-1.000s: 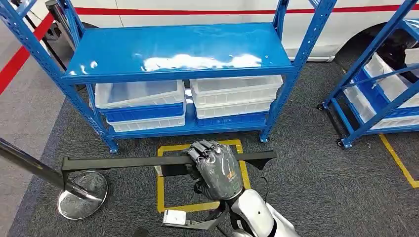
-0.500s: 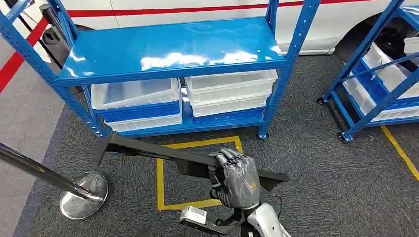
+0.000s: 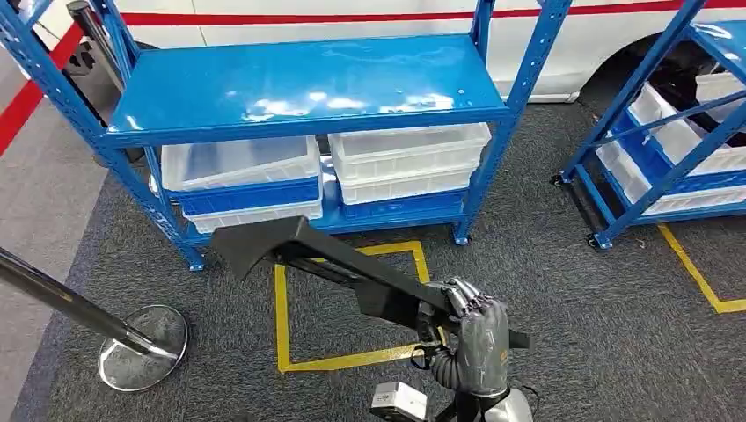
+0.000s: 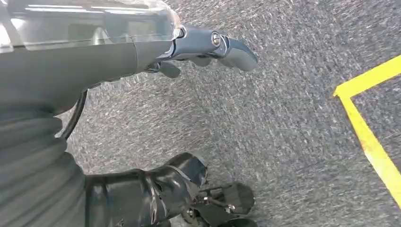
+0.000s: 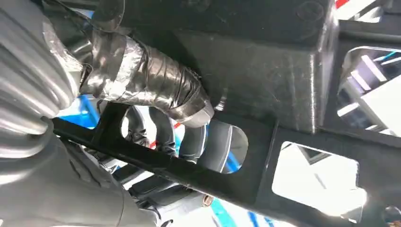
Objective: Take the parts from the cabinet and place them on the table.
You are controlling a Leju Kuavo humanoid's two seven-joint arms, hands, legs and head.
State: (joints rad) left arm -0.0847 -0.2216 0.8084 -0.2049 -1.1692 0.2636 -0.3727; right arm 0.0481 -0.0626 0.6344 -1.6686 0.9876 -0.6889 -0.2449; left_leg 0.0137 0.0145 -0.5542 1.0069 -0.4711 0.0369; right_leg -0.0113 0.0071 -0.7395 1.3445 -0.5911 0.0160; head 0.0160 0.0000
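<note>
Right hand [image 3: 475, 338] is seen low in the head view, its fingers wrapped over the near portion of a long black part [image 3: 352, 272], which is thereby gripped and carried clear of the floor. In the right wrist view the same grasp is shown from close behind: a taped thumb [image 5: 156, 82] is pressed against the part's boxy body, and darker fingers [image 5: 189, 142] are hooked through one of its cut-out openings. The part's long axis is directed away from the hand, forward and to the robot's left, with its far, wedge-shaped end held in front of the blue cabinet [image 3: 308, 83] and its white bins [image 3: 409, 158]. Only a short stub is left projecting on the near side of the fingers, so the load is judged to be strongly unbalanced toward the far end. Left hand [image 4: 208, 45] is shown hanging over grey carpet, its fingers loosely extended with nothing held. No table is visible; the placement is judged to depend on the far end being swung clear of the cabinet uprights.
</note>
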